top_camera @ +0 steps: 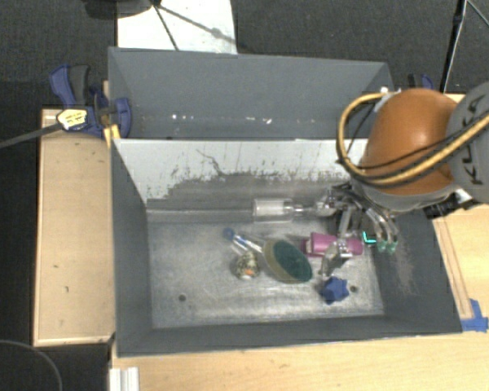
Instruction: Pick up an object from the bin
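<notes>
Item under inspection: a small magenta cylinder (pixel 319 243) lying on its side on the bin floor, just to the right of the dark green oval disc (pixel 288 261) and close to touching its rim.

The gripper (pixel 339 255) stands directly over the cylinder's right end. I cannot tell from this view whether it is open or closed, nor whether it has contact with the cylinder.

Handling assessment: I judge the cylinder to be light, rigid plastic with a smooth, rounded skin. It is likely to roll or squirt out if it is pinched off-centre. The sound hold is across its width, at mid-length, with the jaws square to its long axis. The disc crowds its left end, so that end offers poor clearance.

Surroundings, referred to the disc:
- A blue crumpled lump (pixel 334 290) lies to the right of the disc and nearer the front wall.
- A small shiny piece (pixel 246 266) sits just to the left.
- A short blue-tipped stick (pixel 235 238) lies to the left and further back.
- A clear bottle-like piece (pixel 271 209) lies behind the disc, at the foot of the back slope of the bin (pixel 187 296).
</notes>
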Tool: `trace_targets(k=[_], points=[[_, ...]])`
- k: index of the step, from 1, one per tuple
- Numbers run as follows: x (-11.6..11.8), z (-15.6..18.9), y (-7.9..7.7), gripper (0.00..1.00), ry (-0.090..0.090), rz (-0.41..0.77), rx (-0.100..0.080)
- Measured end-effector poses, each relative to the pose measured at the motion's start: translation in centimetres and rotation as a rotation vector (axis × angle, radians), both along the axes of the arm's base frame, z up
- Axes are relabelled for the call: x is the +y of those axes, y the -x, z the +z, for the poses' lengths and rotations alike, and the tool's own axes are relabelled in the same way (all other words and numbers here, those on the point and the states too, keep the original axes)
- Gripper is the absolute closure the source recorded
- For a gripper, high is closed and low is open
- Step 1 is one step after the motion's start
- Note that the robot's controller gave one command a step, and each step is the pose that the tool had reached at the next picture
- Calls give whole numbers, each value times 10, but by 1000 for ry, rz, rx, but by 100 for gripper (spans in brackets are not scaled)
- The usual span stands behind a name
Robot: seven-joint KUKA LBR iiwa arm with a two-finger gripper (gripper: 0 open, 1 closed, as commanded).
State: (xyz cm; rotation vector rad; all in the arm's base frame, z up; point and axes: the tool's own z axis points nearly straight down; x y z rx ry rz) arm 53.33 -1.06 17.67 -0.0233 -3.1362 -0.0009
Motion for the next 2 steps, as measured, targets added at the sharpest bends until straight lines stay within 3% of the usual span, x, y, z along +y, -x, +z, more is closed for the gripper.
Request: trace_targets(k=[1, 2], points=[[-21, -96, 26, 0, -2, 67, -27], [-21, -93, 24, 100, 0, 70, -31]])
